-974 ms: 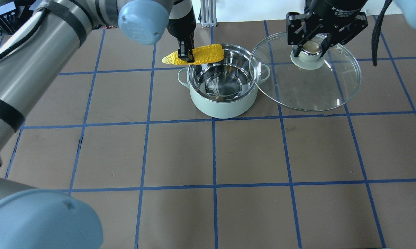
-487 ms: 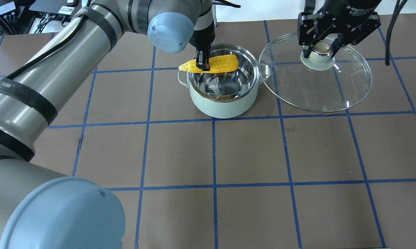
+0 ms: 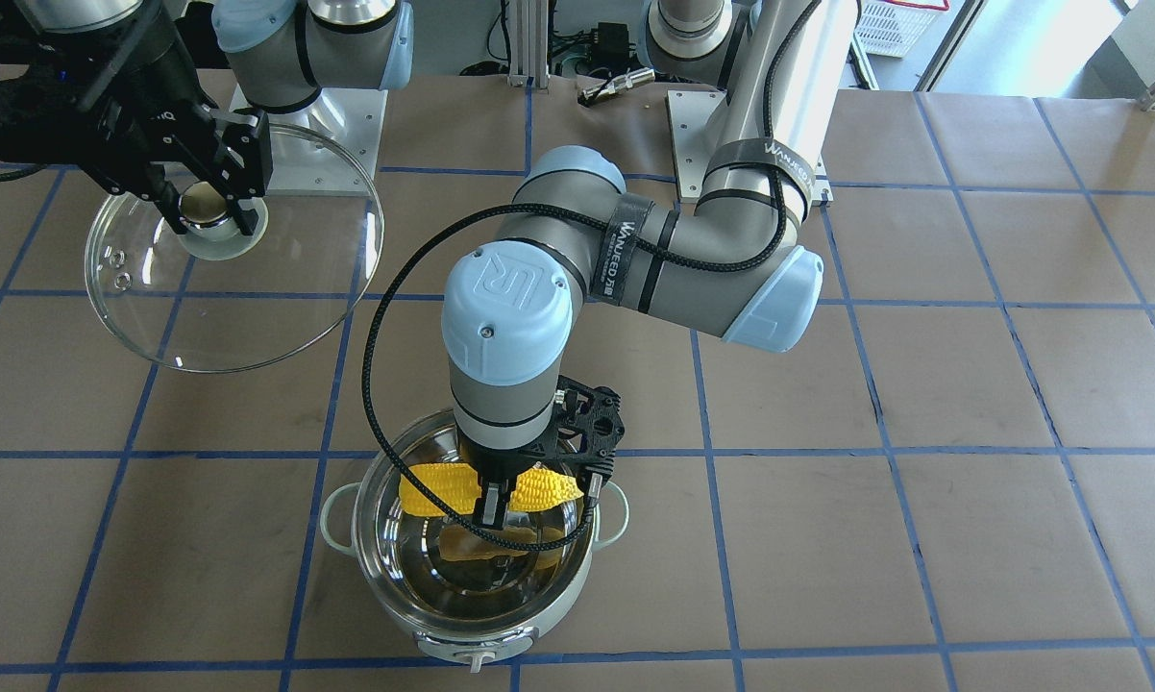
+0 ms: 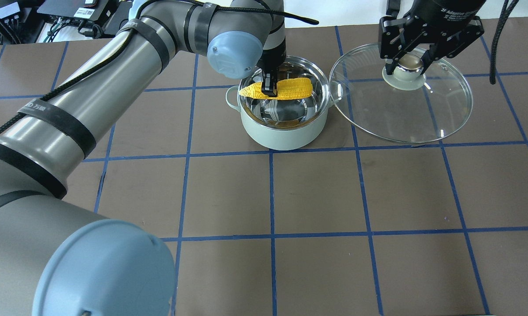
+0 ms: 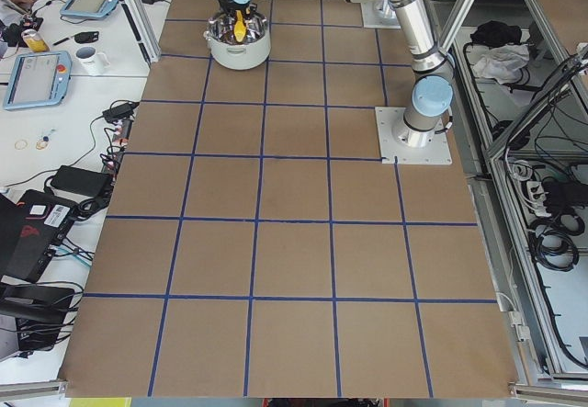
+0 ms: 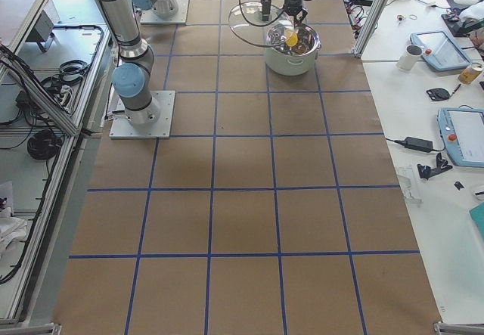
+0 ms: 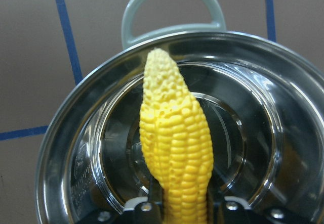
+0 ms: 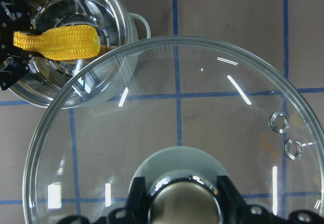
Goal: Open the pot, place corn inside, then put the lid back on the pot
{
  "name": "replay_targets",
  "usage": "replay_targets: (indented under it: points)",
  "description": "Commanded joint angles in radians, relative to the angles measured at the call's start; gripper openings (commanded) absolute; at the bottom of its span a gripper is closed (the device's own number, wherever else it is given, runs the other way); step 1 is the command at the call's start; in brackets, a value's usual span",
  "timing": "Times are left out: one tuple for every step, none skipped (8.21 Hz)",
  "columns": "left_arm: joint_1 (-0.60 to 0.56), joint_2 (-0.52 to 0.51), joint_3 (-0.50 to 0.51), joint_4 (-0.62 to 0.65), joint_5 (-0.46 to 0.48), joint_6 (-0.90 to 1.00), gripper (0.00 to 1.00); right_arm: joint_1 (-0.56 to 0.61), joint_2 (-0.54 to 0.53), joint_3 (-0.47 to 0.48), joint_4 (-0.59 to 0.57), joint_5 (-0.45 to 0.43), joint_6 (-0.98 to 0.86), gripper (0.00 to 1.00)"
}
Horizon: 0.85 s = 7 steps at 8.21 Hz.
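1. My left gripper point(image 4: 271, 90) is clamped on the corn point(image 4: 294, 88), nearer its pointed end than its blunt one.
2. I hold the corn level over the open pot point(image 4: 283, 134), within the outline of its rim.
3. The pot stands on the brown table point(image 4: 229, 193), and its steel inside reflects the yellow.
4. My right gripper point(image 4: 407, 66) is closed around the knob point(image 8: 183, 206) of the lid point(image 4: 404, 116).
5. I hold the lid beside the pot, its edge well above a side handle.
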Motion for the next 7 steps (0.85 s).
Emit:
replay_targets:
  points:
    - [-0.01, -0.024, 0.0, 0.044, -0.003, -0.003, 0.0, 0.0, 0.0, 0.0, 0.0, 0.0, -0.003, 0.14]
    - [-0.01, -0.024, 0.002, 0.045, -0.001, -0.003, 0.08, 0.0, 0.0, 0.0, 0.0, 0.0, -0.003, 0.14]
    - [-0.01, -0.022, 0.0, 0.045, 0.002, -0.001, 0.58, 0.0, 0.0, 0.0, 0.0, -0.002, -0.003, 0.13]
    - [-0.01, -0.007, 0.0, 0.042, 0.0, 0.009, 0.91, -0.002, 0.0, 0.0, 0.0, -0.003, -0.003, 0.13]
    - [-0.01, 0.019, 0.0, 0.03, 0.005, 0.016, 1.0, -0.002, 0.0, 0.0, 0.0, -0.003, -0.003, 0.13]
    - [-0.007, 0.042, -0.001, 0.031, 0.007, 0.01, 1.0, -0.002, 0.0, -0.001, -0.002, 0.0, -0.003, 0.13]
    - [-0.005, 0.083, 0.0, 0.019, 0.005, 0.01, 1.0, 0.0, 0.0, -0.001, -0.002, 0.003, -0.003, 0.11]
